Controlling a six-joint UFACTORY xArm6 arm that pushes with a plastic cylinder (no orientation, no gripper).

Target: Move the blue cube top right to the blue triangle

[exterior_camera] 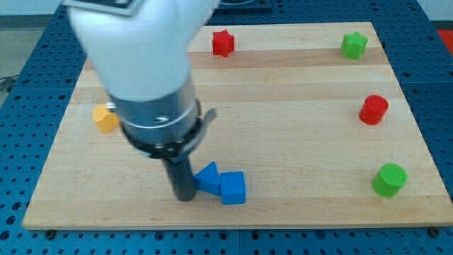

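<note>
The blue cube (233, 188) lies near the board's bottom edge, a little left of centre. The blue triangle (207, 177) lies just to its upper left and touches it. My tip (185, 195) is on the board just left of the blue triangle, close to it or touching it. The arm's white and grey body hangs over the view's upper left and hides the board behind it.
A yellow block (105, 118) sits at the left, partly behind the arm. A red star (223, 43) and a green star (353, 45) sit along the top. A red cylinder (373, 110) and a green cylinder (389, 179) sit at the right. The wooden board (297, 127) rests on a blue perforated table.
</note>
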